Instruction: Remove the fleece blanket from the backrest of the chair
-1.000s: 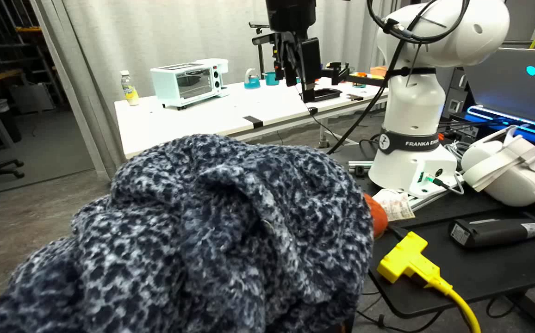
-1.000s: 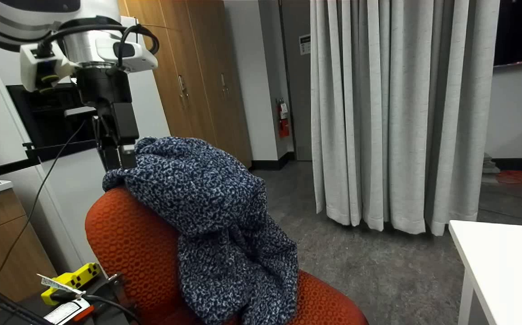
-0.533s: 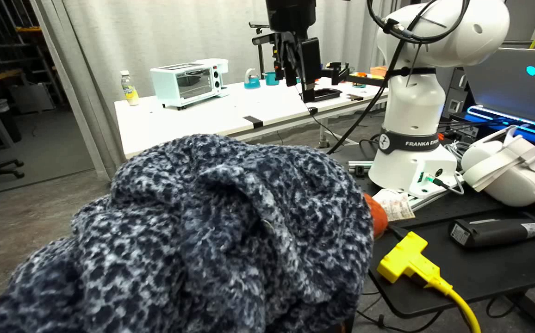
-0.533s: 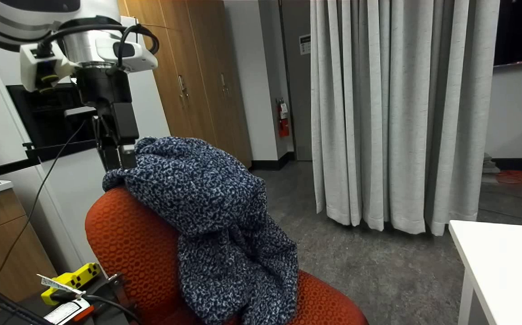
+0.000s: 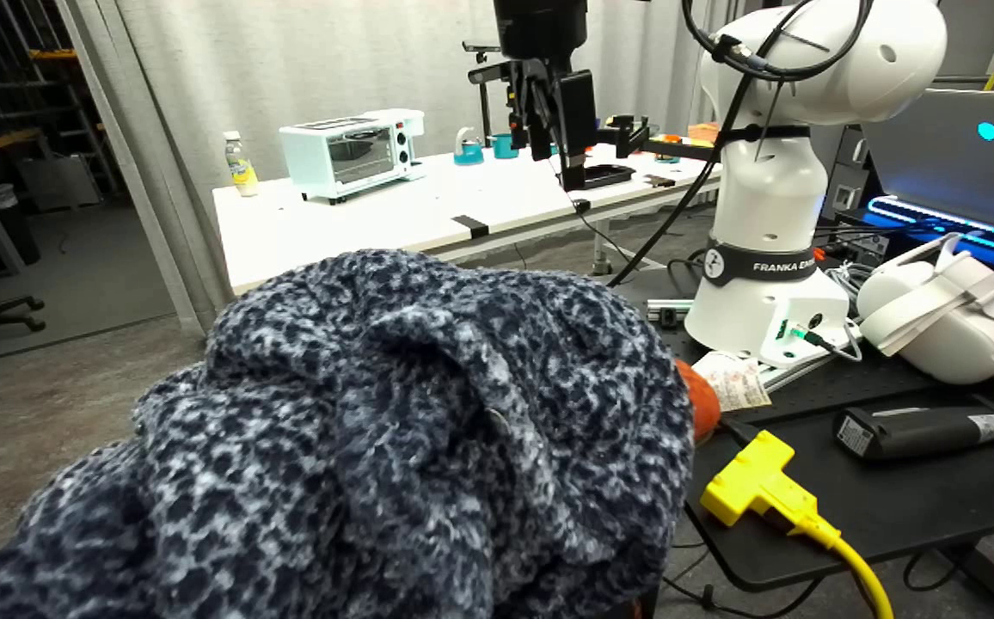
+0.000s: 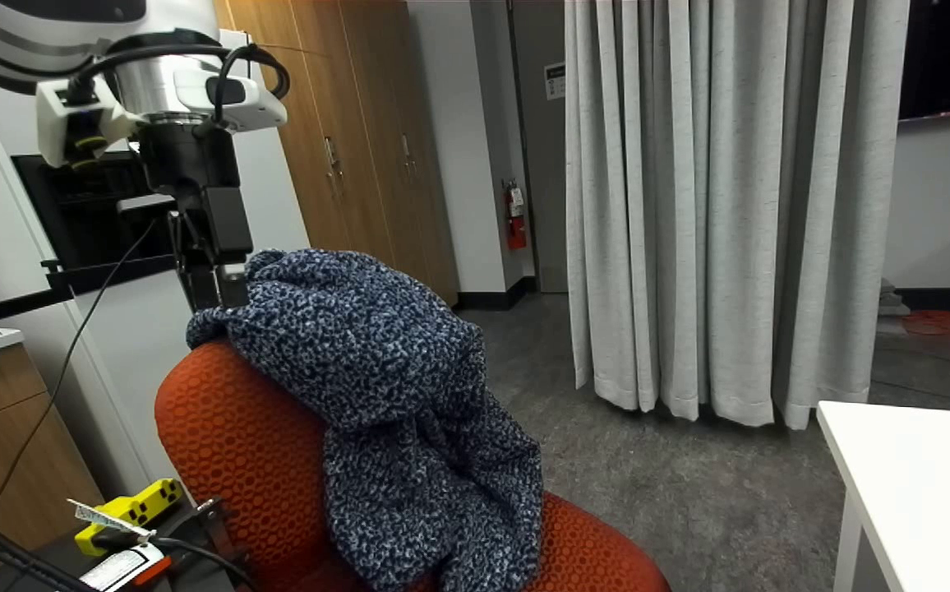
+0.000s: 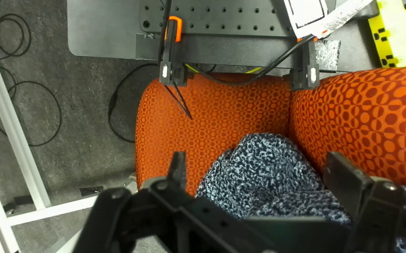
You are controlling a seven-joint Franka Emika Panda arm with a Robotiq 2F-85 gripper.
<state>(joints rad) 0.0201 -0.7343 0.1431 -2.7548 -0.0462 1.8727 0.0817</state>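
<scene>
The fleece blanket, grey and black speckled, lies rumpled over the chair in both exterior views [image 5: 428, 430] [image 6: 360, 345]. It hangs over the orange-red backrest [image 6: 237, 427] and down onto the seat [image 6: 598, 551]. An exterior view shows only a bit of the backrest [image 5: 700, 400] past the blanket. My gripper [image 5: 567, 172] points down, above and apart from the blanket; it also shows in an exterior view [image 6: 219, 298] beside the blanket's upper edge. In the wrist view the gripper [image 7: 255, 167] is open and empty, with blanket folds [image 7: 266, 172] below between its fingers and the backrest [image 7: 375, 123] at right.
A black robot stand [image 5: 875, 490] beside the chair carries a yellow plug [image 5: 759, 481] and a white headset [image 5: 944, 318]. A white table [image 5: 359, 232] with a toaster oven [image 5: 351, 155] stands beyond. Cables [image 7: 259, 75] cross near the stand's edge.
</scene>
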